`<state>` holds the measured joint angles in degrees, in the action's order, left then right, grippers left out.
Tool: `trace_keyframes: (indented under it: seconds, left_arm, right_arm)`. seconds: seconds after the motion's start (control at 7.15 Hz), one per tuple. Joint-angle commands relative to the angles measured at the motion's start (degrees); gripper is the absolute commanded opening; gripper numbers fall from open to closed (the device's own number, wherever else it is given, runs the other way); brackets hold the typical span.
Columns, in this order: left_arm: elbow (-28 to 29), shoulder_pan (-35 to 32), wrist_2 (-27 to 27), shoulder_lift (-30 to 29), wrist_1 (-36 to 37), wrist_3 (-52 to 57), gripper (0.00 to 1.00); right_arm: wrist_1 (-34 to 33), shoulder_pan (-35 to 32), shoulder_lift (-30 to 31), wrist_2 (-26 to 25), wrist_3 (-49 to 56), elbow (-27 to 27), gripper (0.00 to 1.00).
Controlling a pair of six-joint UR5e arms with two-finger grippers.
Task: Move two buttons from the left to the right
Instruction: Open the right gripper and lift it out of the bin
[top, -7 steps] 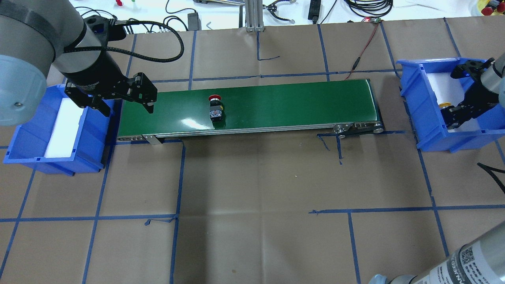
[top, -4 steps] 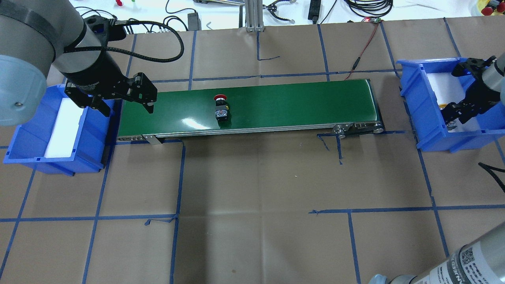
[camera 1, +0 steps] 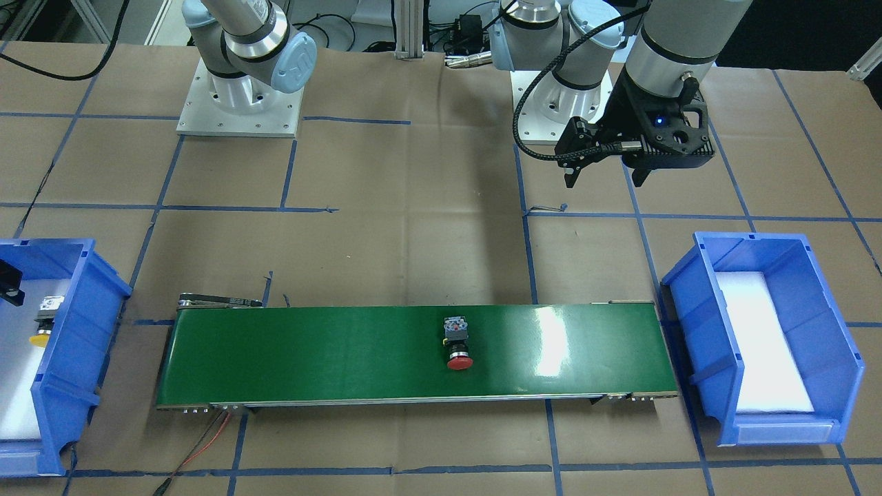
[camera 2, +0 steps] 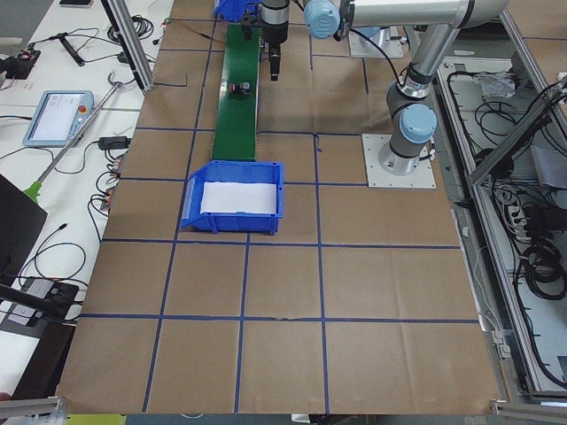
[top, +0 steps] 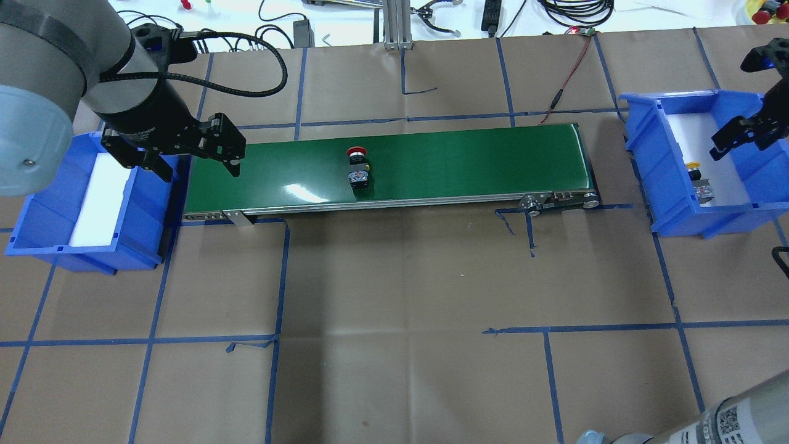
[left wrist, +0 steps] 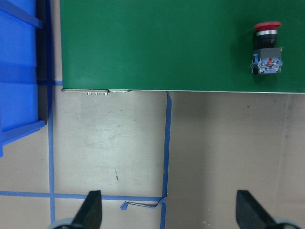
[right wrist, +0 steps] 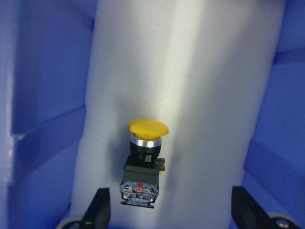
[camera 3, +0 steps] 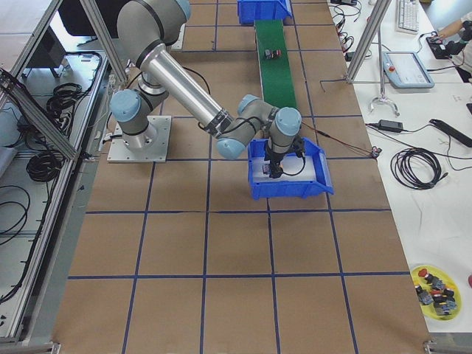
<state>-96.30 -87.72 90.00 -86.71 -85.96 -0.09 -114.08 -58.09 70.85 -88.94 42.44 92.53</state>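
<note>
Green conveyor belt [top: 468,163] on brown paper [top: 394,296] that covers the table; all positions below are given against this belt.

The red button [top: 357,168] lies on its side on the belt, a little toward the belt's left end from mid-length. Its cap points to the belt's far edge and its grey-white contact block to the edge nearer my base. Nothing touches it.

The yellow button [right wrist: 143,164] lies on its side on white foam [right wrist: 200,71] inside the right-end bin [top: 641,145], a blue bin standing just off the belt's right end. Its cap points the same way as the red one's.

My right gripper [right wrist: 169,202] hangs over the right-end bin, above the yellow button and clear of it. Its fingers [right wrist: 100,210] are spread wide and grip nothing. In the wrist view the contact block sits between the two fingertips, nearer the left one.

My left gripper [left wrist: 169,202] is raised above the brown paper near the belt's left end, on my side of the belt's near edge. Its fingers are likewise wide apart with nothing held between them.

The left-end bin [top: 37,234], also blue and lined with white foam, stands just off the belt's left end.
</note>
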Motion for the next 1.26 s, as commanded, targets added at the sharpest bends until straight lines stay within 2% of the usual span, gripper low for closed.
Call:
trace_keyframes:
  seconds: [0.0, 0.42, 0.84, 1.12]
  left_arm:
    - [-0.03, 0.0, 0.0, 0.05, 0.0, 0.0, 1.0]
    - [-0.03, 0.0, 0.0, 0.05, 0.0, 0.0, 1.0]
    - [-0.03, -0.09, 0.0, 0.05, -0.09, 0.0, 1.0]
    - [-0.03, -0.09, 0.0, 0.05, 0.0, 0.0, 1.0]
  right_arm:
    - [5.59, -4.29, 2.17, -0.61, -3.93, -6.45, 1.0]
    - [21.31, -11.32, 2.71, 0.08, -21.72, -15.25, 1.0]
    - [21.26, -21.76, 3.23, -0.88, -35.02, -18.07, 1.0]
    - [19.61, -28.45, 5.51, -0.97, -38.3, -15.29, 1.0]
